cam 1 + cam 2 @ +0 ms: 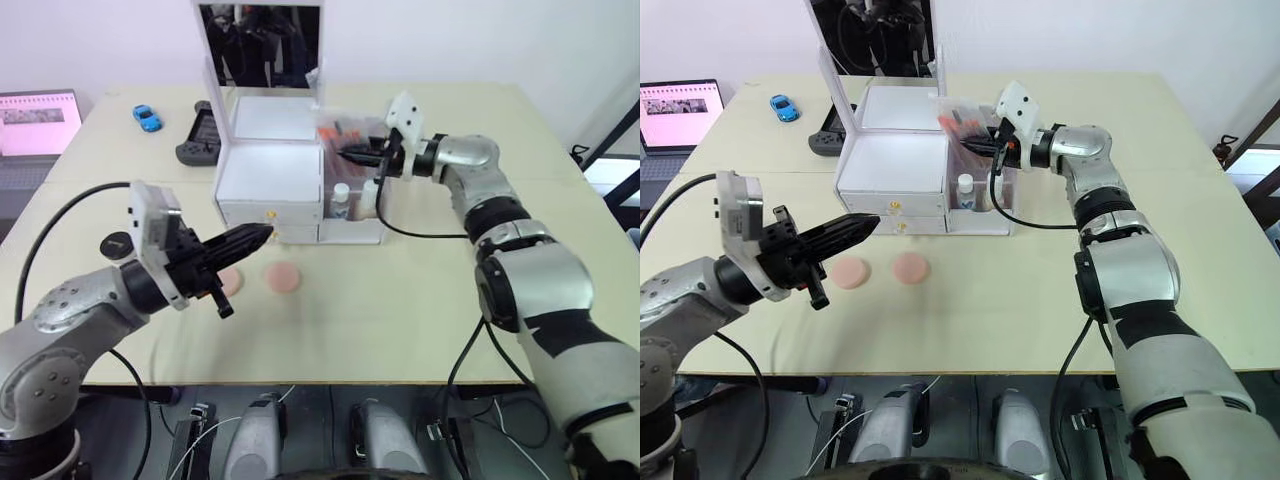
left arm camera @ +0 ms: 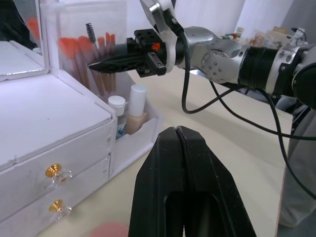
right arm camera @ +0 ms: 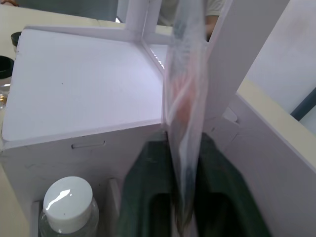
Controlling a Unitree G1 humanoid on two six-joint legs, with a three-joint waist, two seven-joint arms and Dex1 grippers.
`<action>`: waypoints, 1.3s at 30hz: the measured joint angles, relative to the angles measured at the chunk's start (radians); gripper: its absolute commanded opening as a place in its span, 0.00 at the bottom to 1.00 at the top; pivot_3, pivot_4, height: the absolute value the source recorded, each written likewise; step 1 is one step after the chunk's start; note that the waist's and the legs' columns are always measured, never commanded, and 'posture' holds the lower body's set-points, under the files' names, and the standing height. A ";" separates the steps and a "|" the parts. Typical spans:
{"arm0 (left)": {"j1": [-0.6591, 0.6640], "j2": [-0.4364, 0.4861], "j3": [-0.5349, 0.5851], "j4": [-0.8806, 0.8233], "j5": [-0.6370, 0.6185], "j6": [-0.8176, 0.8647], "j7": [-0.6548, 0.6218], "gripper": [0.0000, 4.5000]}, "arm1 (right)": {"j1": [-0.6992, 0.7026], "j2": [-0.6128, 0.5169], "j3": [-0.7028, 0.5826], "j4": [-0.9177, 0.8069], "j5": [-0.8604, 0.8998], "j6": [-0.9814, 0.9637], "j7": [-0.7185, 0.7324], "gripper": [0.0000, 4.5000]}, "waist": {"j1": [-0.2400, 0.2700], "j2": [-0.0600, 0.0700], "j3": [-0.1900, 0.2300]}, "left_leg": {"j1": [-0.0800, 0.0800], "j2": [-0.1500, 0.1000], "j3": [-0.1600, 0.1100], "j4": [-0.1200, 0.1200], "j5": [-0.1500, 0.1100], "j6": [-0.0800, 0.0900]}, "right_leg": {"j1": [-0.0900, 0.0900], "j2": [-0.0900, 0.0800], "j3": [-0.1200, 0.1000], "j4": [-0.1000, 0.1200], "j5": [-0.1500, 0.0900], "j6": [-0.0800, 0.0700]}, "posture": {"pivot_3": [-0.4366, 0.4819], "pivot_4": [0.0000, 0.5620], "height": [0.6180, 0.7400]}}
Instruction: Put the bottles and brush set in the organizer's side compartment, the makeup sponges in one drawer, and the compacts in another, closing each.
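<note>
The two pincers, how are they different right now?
The left pincer is shut on nothing; the right pincer is shut on the brush set. The left pincer hovers higher, by the drawers; the right pincer is lower, over the side compartment. Both are black.

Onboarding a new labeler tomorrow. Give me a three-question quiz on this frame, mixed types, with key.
1. True or false: both drawers of the organizer are closed.
2. What is the right pincer shut on? A) a bottle B) the brush set C) a sponge
3. How many pink sponges lie on the table in front of the organizer?

Key
1. True; both fronts sit flush.
2. B; its clear sleeve is pinched between the fingers, over the side compartment.
3. Two; the shut left pincer hovers above them.
</note>
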State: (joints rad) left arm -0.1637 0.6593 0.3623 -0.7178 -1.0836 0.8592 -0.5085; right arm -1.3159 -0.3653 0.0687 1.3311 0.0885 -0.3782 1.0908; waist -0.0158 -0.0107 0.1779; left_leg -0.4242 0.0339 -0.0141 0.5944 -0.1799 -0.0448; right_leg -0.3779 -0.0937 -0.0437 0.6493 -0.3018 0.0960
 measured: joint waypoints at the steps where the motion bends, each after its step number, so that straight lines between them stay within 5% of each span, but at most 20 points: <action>1: -0.002 0.005 -0.005 0.000 -0.002 -0.001 0.005 0.00 | 0.000 0.002 -0.003 0.001 -0.007 0.000 -0.002 0.49 | 0.000 0.000 0.000 | 0.000 0.000 0.000 0.000 0.000 0.000 | 0.000 0.000 0.000 0.000 0.000 0.000 | 0.48 0.27 1.00; 6: -0.016 0.016 -0.035 0.001 -0.022 -0.002 0.023 0.00 | -0.013 0.000 -0.046 0.004 -0.008 0.002 0.006 0.99 | 0.001 0.000 0.000 | 0.000 0.000 0.000 0.000 0.000 0.000 | 0.000 0.000 0.000 0.000 0.000 0.000 | 0.48 0.27 1.00; 12: -0.044 0.039 -0.035 0.009 -0.046 -0.012 0.027 0.00 | -0.045 -0.042 -0.140 -0.036 0.050 0.069 0.157 0.99 | 0.001 0.000 0.000 | 0.000 0.000 0.001 0.000 0.000 0.000 | 0.000 0.000 0.001 0.000 0.000 0.000 | 0.48 0.27 1.00; 16: -0.053 0.065 -0.033 0.033 -0.061 -0.019 0.012 0.00 | -0.035 -0.081 -0.174 -0.222 0.144 0.277 0.346 0.99 | 0.002 0.002 0.001 | 0.000 0.000 0.001 0.000 0.000 0.000 | 0.000 0.000 0.001 0.000 0.000 0.000 | 0.48 0.27 1.00; 21: -0.092 0.071 -0.015 0.081 -0.087 -0.055 -0.017 0.00 | 0.131 -0.159 -0.174 -0.742 0.288 0.673 0.361 0.99 | 0.009 0.001 0.001 | 0.000 0.000 0.001 0.000 0.000 0.000 | 0.000 0.000 0.001 0.000 0.000 0.000 | 0.48 0.27 1.00; 27: -0.127 0.124 0.057 0.194 -0.067 -0.127 -0.095 0.00 | 0.418 -0.245 -0.132 -1.417 0.353 1.150 0.050 0.99 | -0.001 0.003 0.001 | 0.000 0.000 0.003 -0.001 0.000 0.000 | -0.003 0.000 0.003 0.001 0.000 0.000 | 0.48 0.27 1.00; 30: -0.116 0.140 0.042 0.225 -0.021 -0.134 -0.145 0.00 | 0.426 -0.275 -0.092 -1.538 0.349 1.269 -0.049 0.81 | 0.001 0.003 0.001 | 0.000 0.001 0.004 -0.001 0.000 0.000 | -0.003 0.001 0.003 0.001 0.000 0.000 | 0.48 0.27 1.00; 37: -0.120 0.142 -0.016 0.254 0.082 -0.178 -0.211 0.00 | 0.429 -0.258 0.058 -1.515 0.250 1.238 -0.187 0.02 | 0.005 0.003 0.001 | -0.001 0.001 0.005 -0.001 0.000 0.000 | -0.004 0.000 0.004 0.000 0.000 0.000 | 0.48 0.27 1.00; 39: -0.119 0.142 -0.031 0.256 0.104 -0.188 -0.224 0.00 | 0.429 -0.247 0.090 -1.501 0.248 1.234 -0.182 0.01 | 0.004 0.003 0.001 | -0.002 0.001 0.005 -0.001 0.000 0.000 | -0.005 0.001 0.004 0.000 0.000 0.000 | 0.48 0.27 1.00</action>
State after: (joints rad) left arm -0.2829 0.8011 0.3314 -0.4618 -0.9791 0.6715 -0.7327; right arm -0.8873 -0.6127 0.1583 -0.1695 0.3361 0.8560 0.9085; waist -0.0121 -0.0081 0.1789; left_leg -0.4257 0.0349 -0.0092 0.5935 -0.1800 -0.0446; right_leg -0.3826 -0.0932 -0.0397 0.6497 -0.3018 0.0960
